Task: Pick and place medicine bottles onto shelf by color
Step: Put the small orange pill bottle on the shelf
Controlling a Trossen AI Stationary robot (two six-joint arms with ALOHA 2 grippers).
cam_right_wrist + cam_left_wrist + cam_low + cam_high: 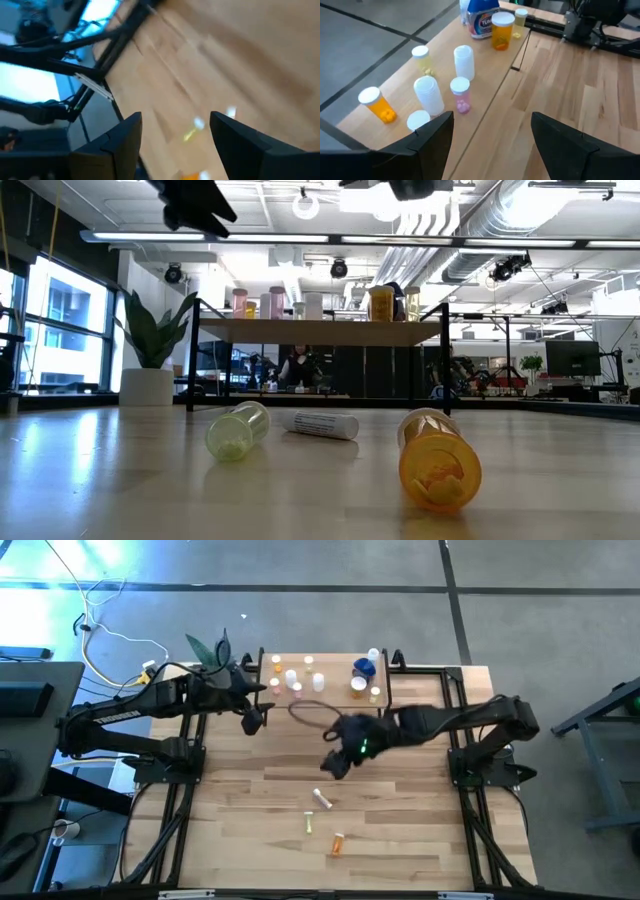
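Note:
The light-wood shelf (330, 690) stands at the table's far edge and carries several upright bottles. In the left wrist view these are orange (501, 31), pink (461, 95), white (464, 62), yellow (422, 59) and one larger blue bottle (482, 17). Three bottles lie on their sides on the table's near half: white (322, 800), yellow-green (310, 825) and orange (338, 843). My left gripper (492, 135) hovers open just in front of the shelf's left end. My right gripper (175, 137) hangs open above mid-table, short of the lying bottles.
A potted green plant (215, 650) stands at the shelf's left end. Black frame rails (455, 730) run along both table sides. A dark cable loop (310, 710) hangs from my right gripper in front of the shelf. Bare wood lies between the shelf and the lying bottles (320, 424).

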